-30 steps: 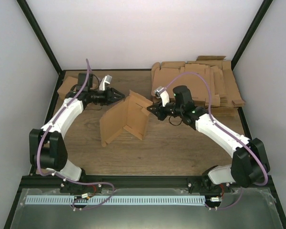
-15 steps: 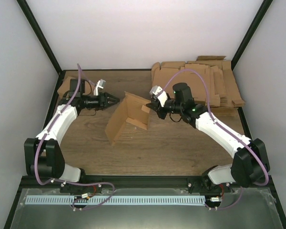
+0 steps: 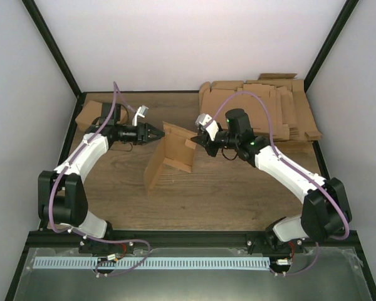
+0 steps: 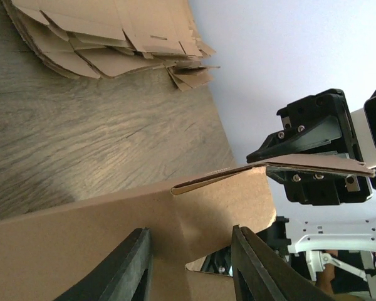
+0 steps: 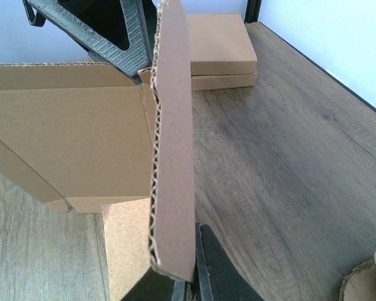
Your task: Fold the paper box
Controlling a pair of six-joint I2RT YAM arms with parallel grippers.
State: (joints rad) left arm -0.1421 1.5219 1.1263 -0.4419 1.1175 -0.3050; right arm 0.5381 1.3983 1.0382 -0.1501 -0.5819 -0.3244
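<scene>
The paper box point(image 3: 169, 153) is a brown cardboard sheet, partly folded and standing on edge at mid table. My right gripper point(image 3: 198, 139) is shut on its right flap; in the right wrist view the flap's corrugated edge point(image 5: 172, 157) rises from between the pinched jaws point(image 5: 187, 285). My left gripper point(image 3: 156, 133) is open, its tips at the box's upper left wall. In the left wrist view both fingers point(image 4: 131, 269) stand apart before the wall's flat face point(image 4: 81, 244), my gripper point(image 4: 191, 266) holding nothing. The right gripper point(image 4: 316, 160) shows beyond, clamping the flap.
A thick pile of flat cardboard blanks point(image 3: 263, 106) lies at the back right and also shows in the left wrist view point(image 4: 106, 37). Another folded shallow box point(image 3: 91, 113) sits at the back left, also in the right wrist view point(image 5: 219, 50). Black frame posts bound the table.
The left gripper drew back to the left, then came right again up to the box's wall. The box has turned more edge-on and upright in the right gripper's hold.
</scene>
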